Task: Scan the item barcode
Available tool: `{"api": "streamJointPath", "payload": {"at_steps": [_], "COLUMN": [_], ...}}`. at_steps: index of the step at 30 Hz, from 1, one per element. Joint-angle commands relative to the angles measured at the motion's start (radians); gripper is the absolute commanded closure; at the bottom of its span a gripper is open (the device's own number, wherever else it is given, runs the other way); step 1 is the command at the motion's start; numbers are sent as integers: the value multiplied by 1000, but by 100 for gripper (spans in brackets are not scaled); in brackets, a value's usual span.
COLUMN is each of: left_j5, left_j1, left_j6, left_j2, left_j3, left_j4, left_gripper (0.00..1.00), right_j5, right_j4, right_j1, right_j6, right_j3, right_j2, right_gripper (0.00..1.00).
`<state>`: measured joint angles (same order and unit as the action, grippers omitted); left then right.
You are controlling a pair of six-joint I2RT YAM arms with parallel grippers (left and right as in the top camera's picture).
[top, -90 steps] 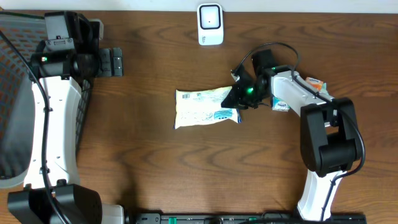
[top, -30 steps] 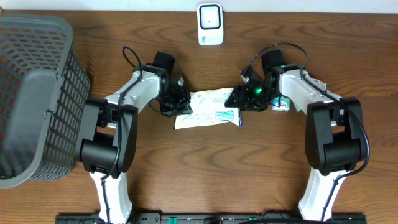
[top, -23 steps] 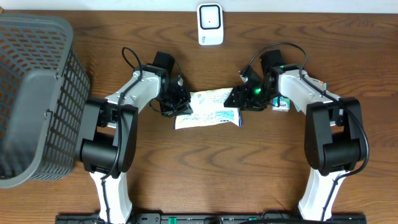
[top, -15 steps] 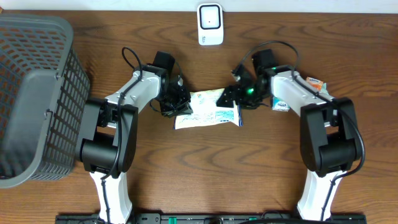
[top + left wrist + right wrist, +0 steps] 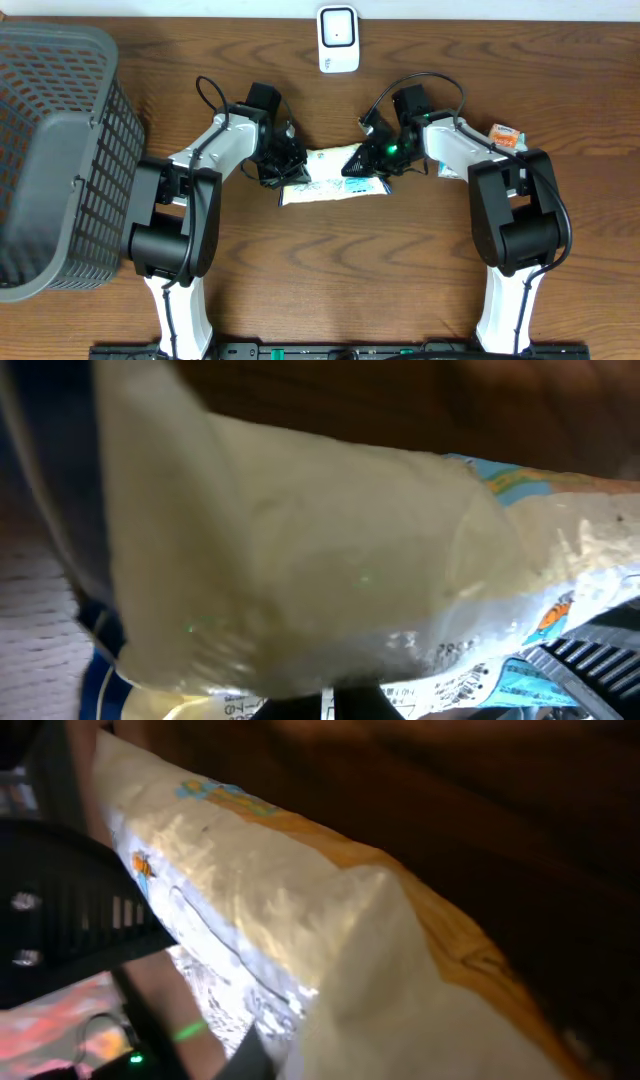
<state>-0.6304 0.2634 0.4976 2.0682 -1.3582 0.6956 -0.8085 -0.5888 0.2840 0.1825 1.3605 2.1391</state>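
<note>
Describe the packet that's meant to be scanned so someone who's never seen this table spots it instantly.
Start at the white device on the table's far edge. Just nearer, mid-table, lies a flat pale-yellow packet with blue print. It alone spans the gap between the left arm and right arm.

The right pincer point(image 5: 366, 160) has slid left along the packet point(image 5: 318, 186) and pinched it (wrapper now bunched up).

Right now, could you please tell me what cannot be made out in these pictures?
Barcode on the packet: print too small overhead, blurred in both wrist views.
Right claw: its grip is covered by its own wrist overhead, and the packet fills its camera.
Small box: partly behind the right arm overhead.
</note>
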Motion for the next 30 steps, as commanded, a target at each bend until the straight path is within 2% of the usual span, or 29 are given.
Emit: {"api": "streamJointPath", "payload": {"at_steps": [1, 2, 7, 12, 17, 21, 25, 30], "left_j5": [83, 83, 154, 254, 362, 452, 499, 520], "left_j1": [6, 6, 0, -36, -100, -134, -145, -145], "left_j6": [-7, -20, -100, -157, -157, -157, -157, -158], "left_j2": [55, 45, -51, -240, -424, -502, -508, -504], "left_j3": [17, 17, -18, -49, -48, -48, -48, -48], "left_j4": [3, 6, 68, 149, 169, 167, 167, 167], "left_gripper": [93, 93, 93, 92, 91, 74, 57, 46], "right_j5": [-14, -14, -34, -127, -213, -303, -387, -470], "right_j4": [13, 14, 18, 19, 13, 9, 9, 10], "right_j1": [24, 24, 19, -12, -63, -108, -146, -191], "right_j6": [-5, -5, -24, -63, -96, -123, -137, -135], "right_j3": [0, 0, 0, 1, 1, 1, 1, 1], "right_j2": [29, 29, 29, 19, -21, -85, -159, -247], "right_gripper": [96, 99, 99, 99, 99, 99, 99, 99]}}
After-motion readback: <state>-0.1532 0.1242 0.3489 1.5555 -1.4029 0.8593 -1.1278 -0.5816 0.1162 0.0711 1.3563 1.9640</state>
